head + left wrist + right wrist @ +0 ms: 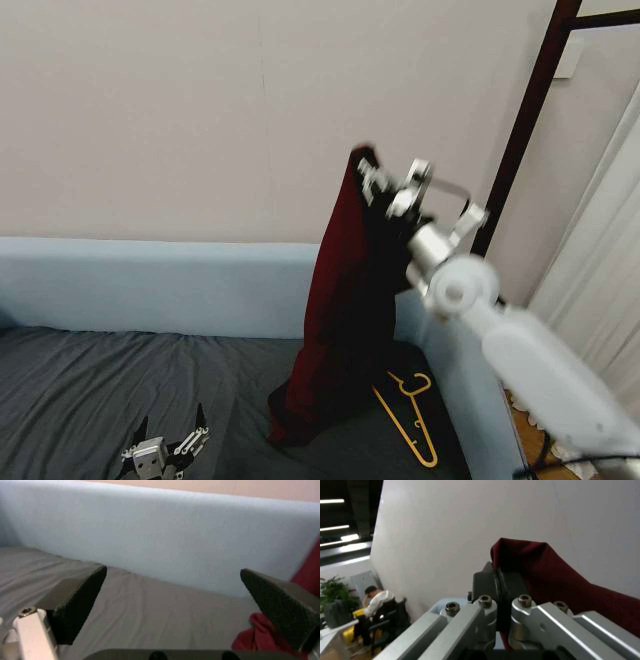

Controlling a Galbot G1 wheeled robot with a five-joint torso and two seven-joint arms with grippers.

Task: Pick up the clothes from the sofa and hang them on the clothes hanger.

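Note:
A dark red garment [335,320] hangs in the air in front of the sofa back, its lower end trailing onto the grey seat [120,390]. My right gripper [372,180] is shut on the garment's top edge, high up near the wall; in the right wrist view the red cloth [540,573] is pinched between its black pads [487,583]. My left gripper [165,450] hovers low over the seat, open and holding nothing. Its two dark fingers [80,603] stand wide apart in the left wrist view, with a bit of red cloth [257,635] beside one of them.
A yellow hanger [410,415] lies on the seat by the sofa's right arm. A dark wooden clothes rack post [525,125] rises at the right, with a pale curtain [600,260] beyond it. The light blue sofa back [150,285] runs along the wall.

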